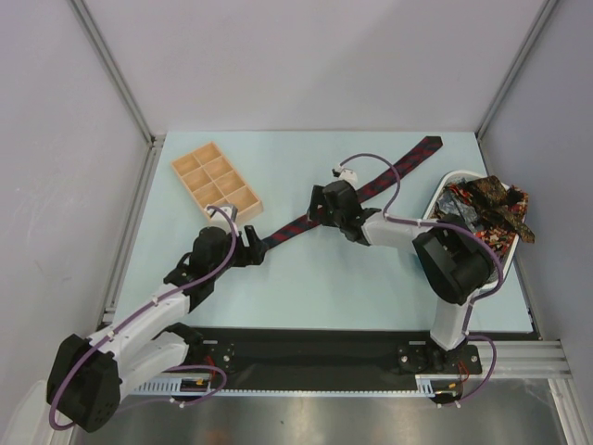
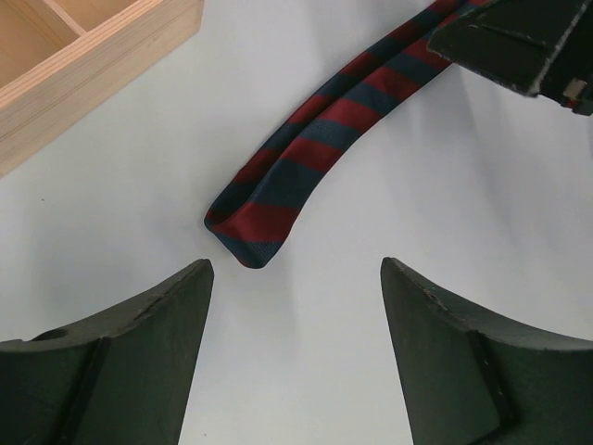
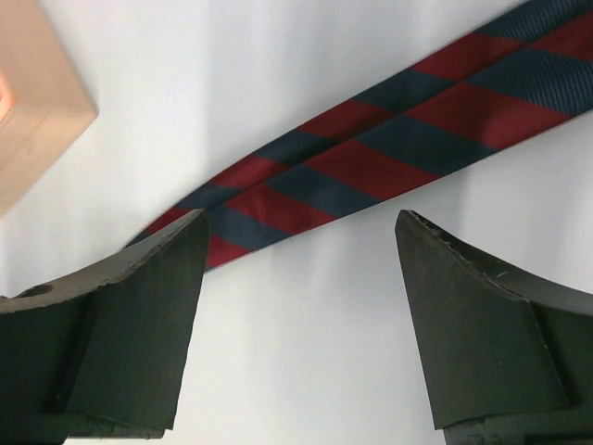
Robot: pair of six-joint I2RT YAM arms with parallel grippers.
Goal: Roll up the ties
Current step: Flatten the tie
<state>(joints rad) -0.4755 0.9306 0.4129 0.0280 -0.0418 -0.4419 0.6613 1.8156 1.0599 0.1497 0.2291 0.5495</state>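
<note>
Left tool [image 2: 296, 278] and right tool [image 3: 298, 243] are wide open; a crooked pinch could bunch the striped tie [image 2: 295, 159].

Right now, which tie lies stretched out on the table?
The navy tie with red stripes, lying diagonally across the table; the other ties sit heaped in the white bin at the right.
</note>
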